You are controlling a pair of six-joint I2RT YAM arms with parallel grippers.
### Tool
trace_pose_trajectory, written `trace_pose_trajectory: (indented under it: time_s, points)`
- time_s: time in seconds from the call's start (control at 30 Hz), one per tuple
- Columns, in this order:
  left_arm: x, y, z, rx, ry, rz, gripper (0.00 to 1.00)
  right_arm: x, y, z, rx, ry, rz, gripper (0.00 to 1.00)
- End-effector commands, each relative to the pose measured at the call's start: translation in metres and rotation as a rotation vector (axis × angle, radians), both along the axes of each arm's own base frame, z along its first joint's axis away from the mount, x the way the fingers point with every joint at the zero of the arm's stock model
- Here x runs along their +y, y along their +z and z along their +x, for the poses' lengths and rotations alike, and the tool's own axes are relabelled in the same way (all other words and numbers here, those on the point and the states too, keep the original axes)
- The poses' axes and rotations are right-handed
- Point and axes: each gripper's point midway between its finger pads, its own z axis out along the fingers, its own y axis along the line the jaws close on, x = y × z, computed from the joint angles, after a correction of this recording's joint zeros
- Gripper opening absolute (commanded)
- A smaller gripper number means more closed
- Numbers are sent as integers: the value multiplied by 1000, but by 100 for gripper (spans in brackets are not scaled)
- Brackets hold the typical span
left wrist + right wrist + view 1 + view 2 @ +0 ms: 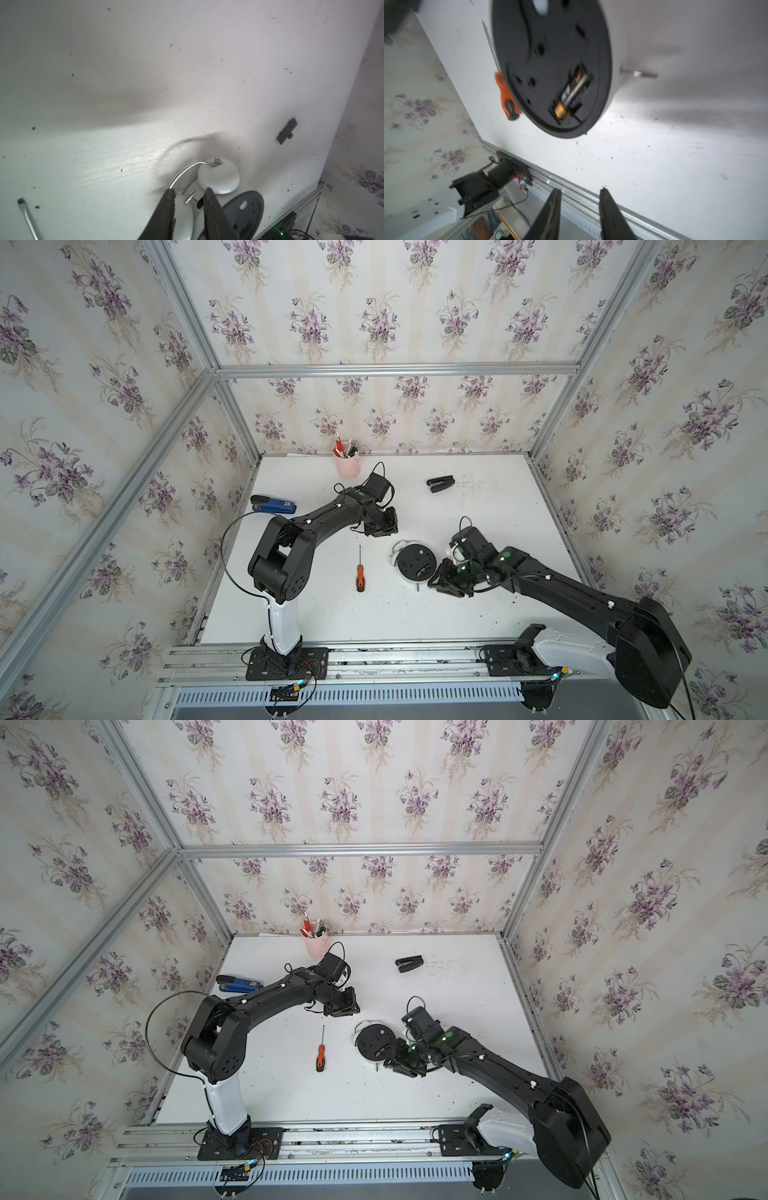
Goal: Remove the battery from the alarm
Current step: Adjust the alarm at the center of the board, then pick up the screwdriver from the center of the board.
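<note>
The alarm [415,562] [376,1040] lies face down on the white table, with its black round back up. The battery [572,93] [423,571], black with a gold end, sits in the uncovered slot near the back's rim. My left gripper [190,191] [384,531] hangs open just behind the alarm. Beyond its empty fingers show a white bell [218,178] and the wire handle. My right gripper [581,190] [436,583] is open and empty. It sits at the alarm's front right side, a short way from the battery.
An orange-handled screwdriver [360,572] [506,97] lies left of the alarm. A small black cover piece [286,131] rests on the table. Towards the back are a pink pen cup [347,464], a blue stapler [274,504] and a black stapler [440,484].
</note>
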Motion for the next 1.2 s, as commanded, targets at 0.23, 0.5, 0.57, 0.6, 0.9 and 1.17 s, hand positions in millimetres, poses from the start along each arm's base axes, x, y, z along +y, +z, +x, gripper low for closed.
trace_pose_trajectory:
  time_s: [0.23, 0.5, 0.57, 0.6, 0.9, 1.17]
  points:
    - [102, 43, -119, -85, 29, 135, 62, -39, -44, 86, -26, -49, -135, 6]
    - [143, 5, -153, 28, 30, 314, 64, -6, -74, 64, 49, 44, -155, 5]
    - [145, -2, -153, 58, 19, 346, 64, 0, -76, 53, 56, 37, -128, 4]
    - [146, -6, -153, 67, 16, 360, 64, 4, -77, 45, 62, 45, -119, 4]
    - [130, -33, -135, 78, 13, 349, 64, 13, -72, 18, 85, 71, -87, 6]
    - [107, -50, -118, 99, -49, 377, 65, -8, -62, 18, 68, 69, -113, 11]
